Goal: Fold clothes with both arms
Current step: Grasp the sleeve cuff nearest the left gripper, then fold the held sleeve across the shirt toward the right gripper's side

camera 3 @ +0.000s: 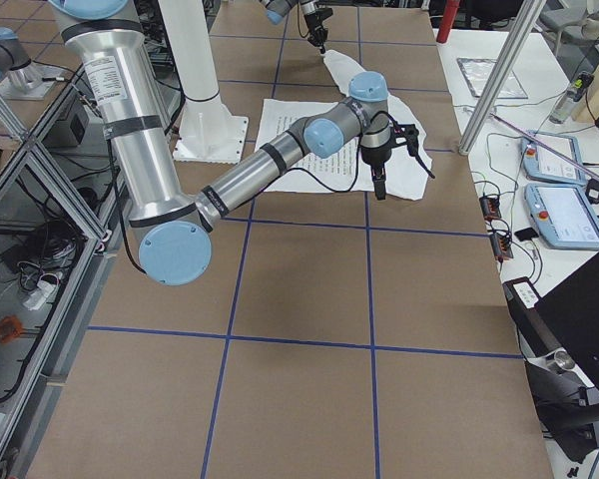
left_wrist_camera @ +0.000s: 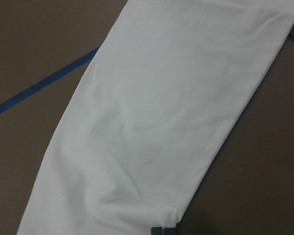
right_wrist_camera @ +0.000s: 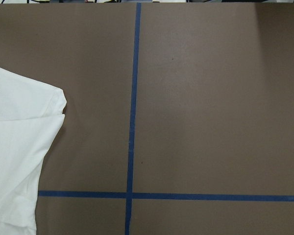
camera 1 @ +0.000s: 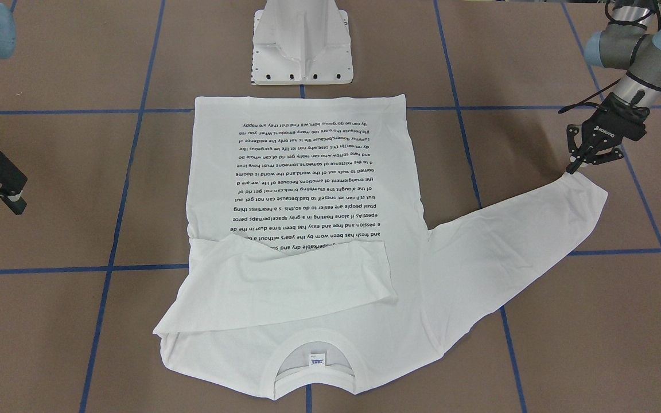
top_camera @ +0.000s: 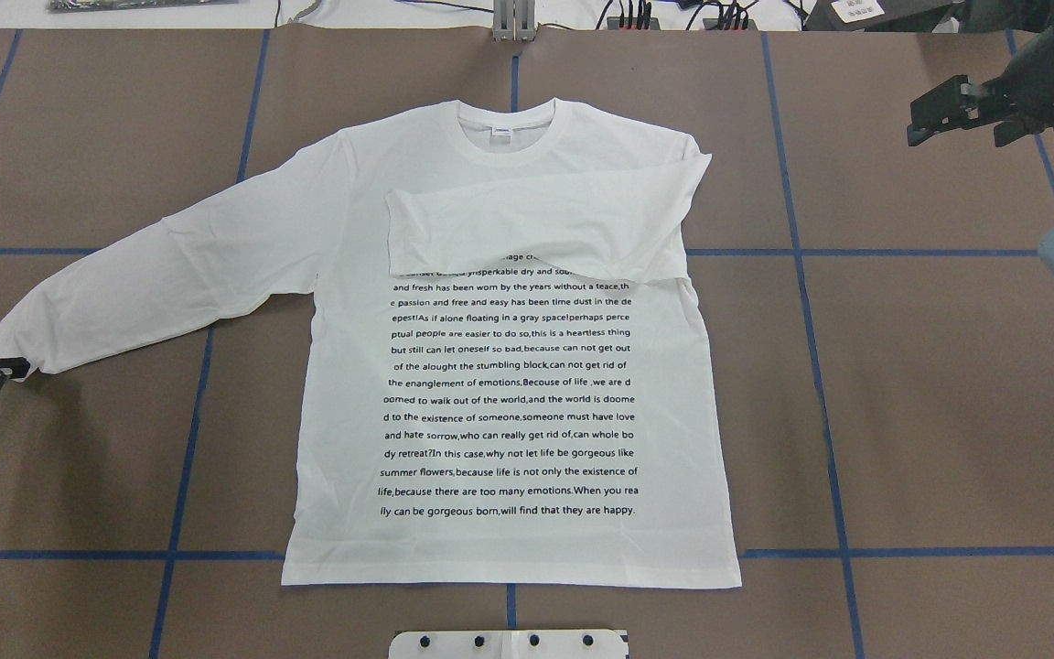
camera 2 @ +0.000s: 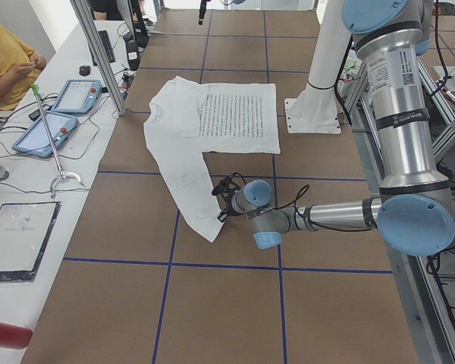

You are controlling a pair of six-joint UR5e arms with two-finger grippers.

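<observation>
1. T-shirt (camera 1: pixel 307 172) lies flat on the table (camera 1: pixel 49 332) in the front-facing view, collar at 6 o'clock and hem at 12. Its outstretched sleeve (camera 1: pixel 508 241) runs toward 2 o'clock and ends at the left fingers (camera 1: pixel 571 167), which look pinched together on the cuff (camera 1: pixel 586 180). The right fingers (camera 1: pixel 6 183) sit at 9 o'clock, well apart from the cloth.
2. Overhead, the collar is at 12 and the outstretched sleeve points to 8 o'clock, its end touching the left fingers. The folded sleeve (top_camera: pixel 536 220) already lies across the chest. The right fingers hover at 2 o'clock, apparently apart and holding nothing.
3. From the left side, the near arm reaches the sleeve's end.
4. From the right side, the near arm hangs by the shirt's near edge and the far arm meets the sleeve tip.
5. The left wrist view shows the sleeve running from 7 to 1 o'clock.
6. The right wrist view shows only a shirt edge at 8 o'clock and no fingers. The left arm is clearly nearer, so the fold likely carries the cuff back toward the chest.
</observation>
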